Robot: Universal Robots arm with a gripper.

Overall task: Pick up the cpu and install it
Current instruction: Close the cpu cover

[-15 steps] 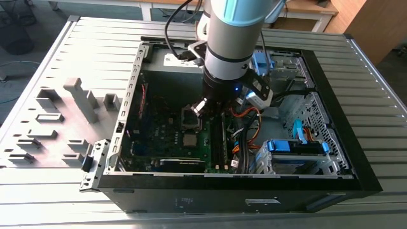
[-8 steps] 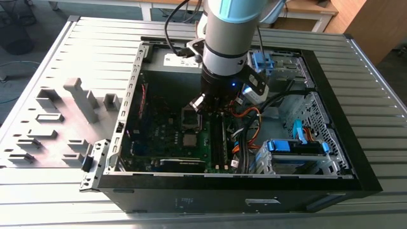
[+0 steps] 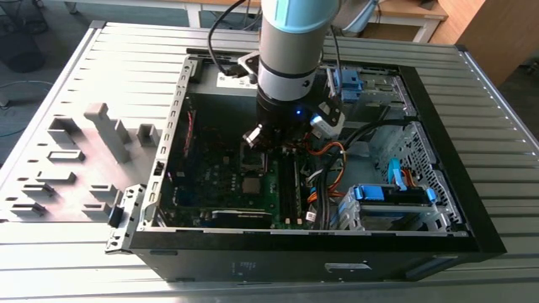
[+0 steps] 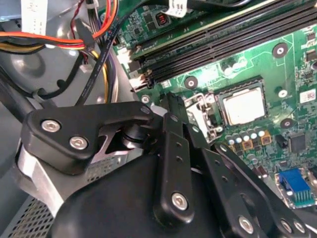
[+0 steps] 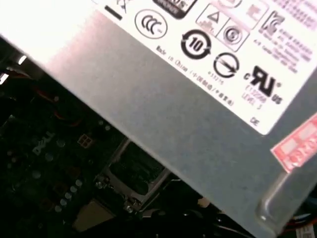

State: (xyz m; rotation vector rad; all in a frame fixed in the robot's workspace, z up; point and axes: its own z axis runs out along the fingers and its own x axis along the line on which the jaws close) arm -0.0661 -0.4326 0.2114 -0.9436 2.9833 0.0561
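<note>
Showing, nearest, the jaws hanging inside the PC case (image 3: 252, 255); they are closed. Beyond them, clearly apart, the cpu (image 4: 242, 106) lies flat in its motherboard socket, with the hinged frame (image 4: 202, 118) open alongside.

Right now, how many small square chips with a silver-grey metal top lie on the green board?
1. The small silver-grey square cpu sits on the green circuit board, seen in the second wrist view; the robot arm may hide others.

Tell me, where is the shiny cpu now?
In the second wrist view the cpu lies in its socket on the green board, beside the metal frame and black memory sticks.
</note>
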